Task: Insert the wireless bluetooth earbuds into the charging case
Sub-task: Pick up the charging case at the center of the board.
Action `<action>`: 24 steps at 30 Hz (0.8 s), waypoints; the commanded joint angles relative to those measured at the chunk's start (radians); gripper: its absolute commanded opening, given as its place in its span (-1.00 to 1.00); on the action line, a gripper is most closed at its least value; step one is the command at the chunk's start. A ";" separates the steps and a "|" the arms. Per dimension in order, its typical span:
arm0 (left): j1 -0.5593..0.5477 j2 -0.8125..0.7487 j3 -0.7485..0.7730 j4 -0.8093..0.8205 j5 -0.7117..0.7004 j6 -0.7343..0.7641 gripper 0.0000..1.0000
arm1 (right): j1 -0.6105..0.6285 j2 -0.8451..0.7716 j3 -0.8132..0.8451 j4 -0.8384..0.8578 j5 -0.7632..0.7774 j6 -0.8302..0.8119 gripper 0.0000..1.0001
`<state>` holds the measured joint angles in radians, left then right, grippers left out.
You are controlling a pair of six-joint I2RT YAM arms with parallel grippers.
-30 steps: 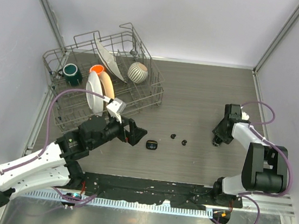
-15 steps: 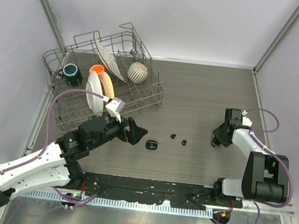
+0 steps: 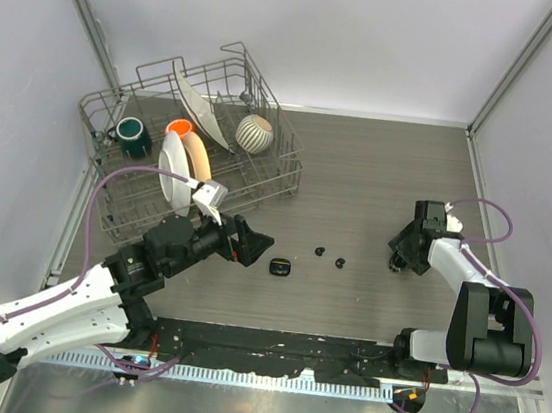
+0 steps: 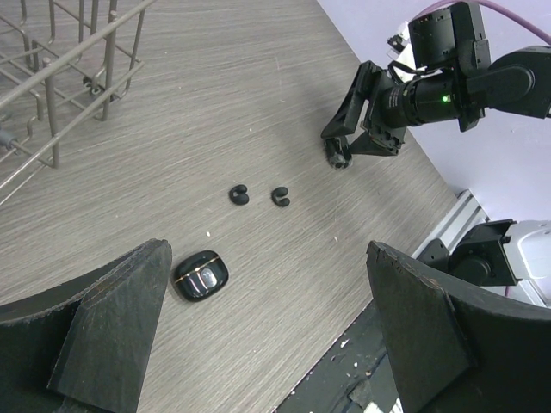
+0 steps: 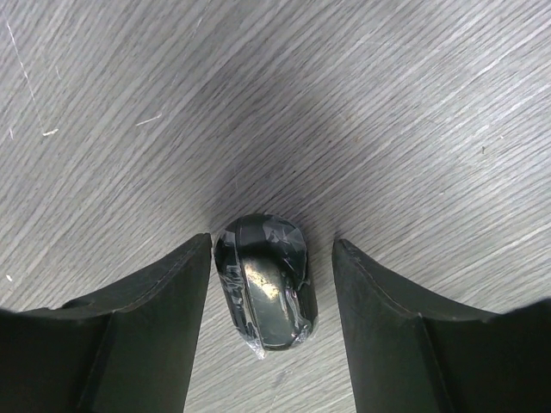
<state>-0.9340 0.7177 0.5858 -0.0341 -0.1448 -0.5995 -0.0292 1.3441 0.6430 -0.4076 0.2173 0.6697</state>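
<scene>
The charging case (image 3: 279, 265) is a small black glossy pebble lying on the wooden table; in the left wrist view (image 4: 201, 274) it shows a thin gold line. Two tiny black earbuds (image 3: 320, 249) (image 3: 340, 263) lie just right of it, apart from each other, also in the left wrist view (image 4: 238, 194) (image 4: 281, 197). My left gripper (image 3: 254, 244) (image 4: 267, 254) is open wide and empty, hovering just left of the case. My right gripper (image 3: 400, 255) (image 5: 271, 245) is low at the table, open, straddling a small dark glossy oblong object (image 5: 263, 292) wrapped in clear film.
A wire dish rack (image 3: 134, 211) at the back left holds plates, a green mug (image 3: 131, 134) and a ribbed cup (image 3: 255, 133); its wires show in the left wrist view (image 4: 77, 77). The black rail (image 3: 269, 345) runs along the table's near edge.
My right gripper has shifted slightly toward the near side, staying low over the wrapped object. My left arm has barely moved.
</scene>
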 commanded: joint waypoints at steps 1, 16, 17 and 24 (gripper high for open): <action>0.000 -0.004 -0.007 0.072 0.013 -0.006 1.00 | 0.000 0.006 0.015 -0.043 -0.019 -0.053 0.28; 0.000 0.003 -0.056 0.187 0.070 -0.069 0.99 | 0.000 0.006 -0.002 -0.007 -0.108 -0.108 -0.45; 0.000 0.000 -0.064 0.206 0.053 -0.075 1.00 | 0.000 0.000 0.000 -0.005 -0.119 -0.101 -0.54; 0.000 -0.057 -0.156 0.364 -0.004 -0.094 1.00 | 0.002 -0.183 0.007 -0.033 -0.251 0.089 -0.98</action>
<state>-0.9337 0.7017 0.4477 0.1734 -0.0929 -0.6735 -0.0299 1.3014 0.6395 -0.4290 0.0727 0.6140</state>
